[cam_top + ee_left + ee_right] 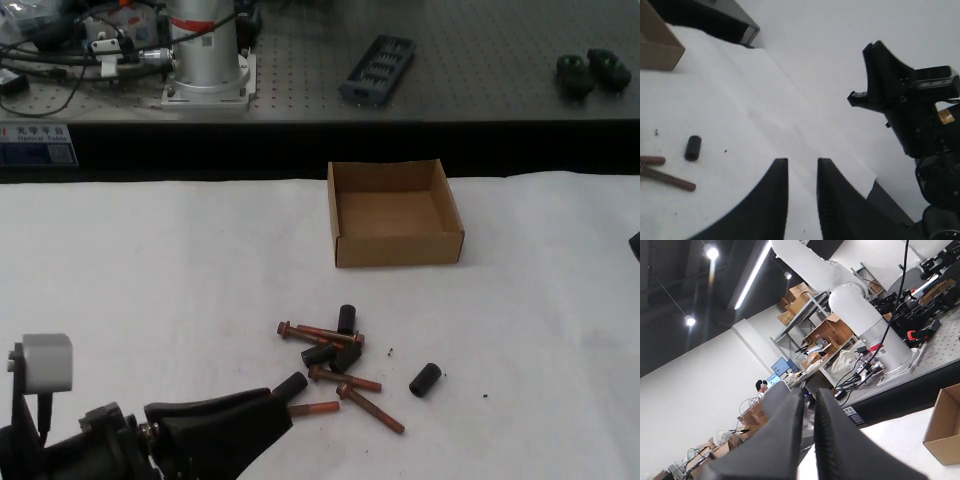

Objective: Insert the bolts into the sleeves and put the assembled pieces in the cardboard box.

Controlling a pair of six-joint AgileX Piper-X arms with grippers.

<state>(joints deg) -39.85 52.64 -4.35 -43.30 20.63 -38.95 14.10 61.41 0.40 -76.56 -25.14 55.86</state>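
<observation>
Nothing assembled yet, we reckon: bolts and sleeves heaped on worktop before empty cardboard box, left tool apart beside them, right tool all-but-together, next needs one sleeve pinched.

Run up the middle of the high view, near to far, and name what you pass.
Pile of bolts and sleeves → cardboard box → black ridged tray on the far bench.

A robotics lab: perforated optical bench, white robot arm, shelved cartons.
</observation>
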